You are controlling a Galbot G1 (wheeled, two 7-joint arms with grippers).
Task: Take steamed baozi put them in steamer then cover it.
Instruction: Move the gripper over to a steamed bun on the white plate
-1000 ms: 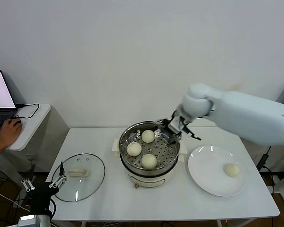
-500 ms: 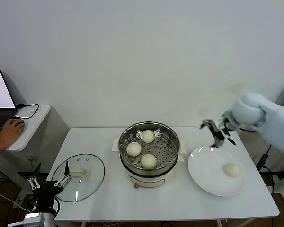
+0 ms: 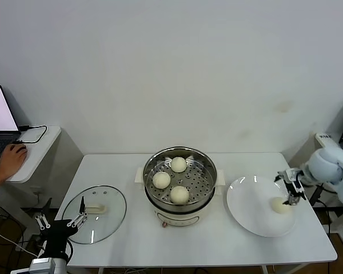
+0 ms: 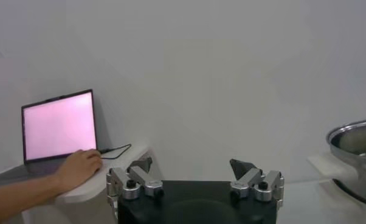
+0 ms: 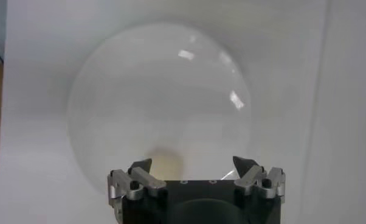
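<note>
- I can read no text, brand, number or sign anywhere in my views.
- The laptop screen glows a plain pink in my left wrist view and white in my head view; any writing on it is too faint for me to make out.
- The steamer, the cover and the white plate show me no markings I can make out.
</note>
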